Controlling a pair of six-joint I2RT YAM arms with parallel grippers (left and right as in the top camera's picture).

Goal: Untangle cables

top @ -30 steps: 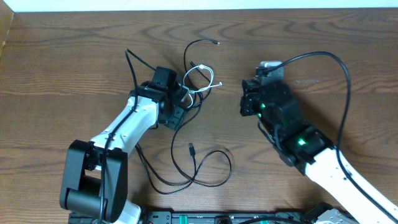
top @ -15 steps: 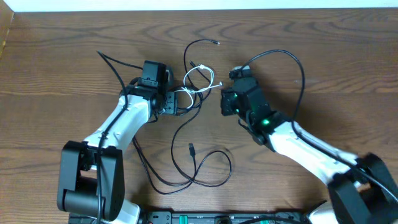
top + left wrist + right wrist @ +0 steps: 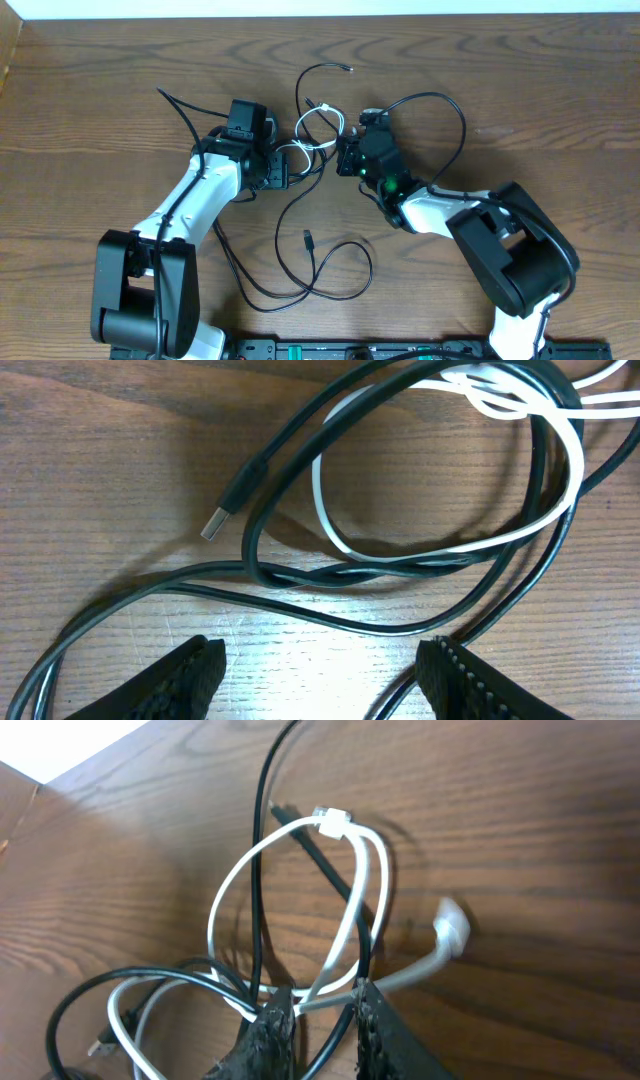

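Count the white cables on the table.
1. The white cable lies looped between left gripper and right gripper, tangled with black cables; another may be hidden beneath them.

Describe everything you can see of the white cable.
The white cable is thin, smooth and flexible, plastic-looking, lying on the wooden table in loose overlapping loops. One end carries a small white plug; a second pale plug, seemingly its other end, lies off to one side. Black cables thread through its loops, touching it. A strand runs beyond the tips of the narrowly parted jaws of the right gripper, which do not look clamped.
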